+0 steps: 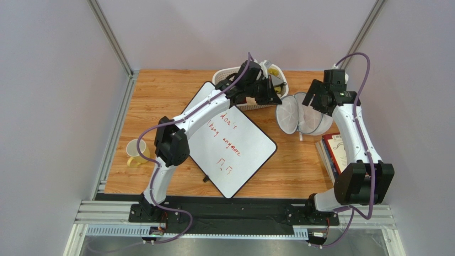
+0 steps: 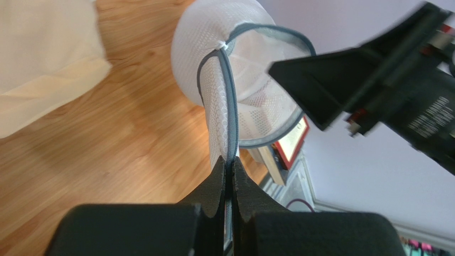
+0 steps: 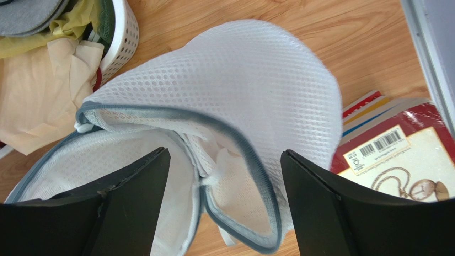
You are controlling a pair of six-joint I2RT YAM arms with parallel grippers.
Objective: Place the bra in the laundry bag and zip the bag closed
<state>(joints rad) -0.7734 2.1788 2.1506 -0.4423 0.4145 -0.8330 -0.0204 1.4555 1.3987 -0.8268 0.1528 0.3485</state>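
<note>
Left gripper (image 2: 228,160) was clamped tight on laundry bag (image 2: 213,48) at its grey zipper rim; bag sat unzipped on counter (image 1: 160,96) between white basket (image 3: 124,40), bra (image 3: 29,15) inside, and book (image 3: 395,154). Right gripper (image 3: 224,153) hung spread wide over it, empty.

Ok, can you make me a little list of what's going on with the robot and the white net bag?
laundry bag: unzipped and open, next to the basket
left gripper: shut on the bag's grey zipper rim
right gripper: open, above the bag's opening
basket: clothes piled in it
books: beside the bag
</note>
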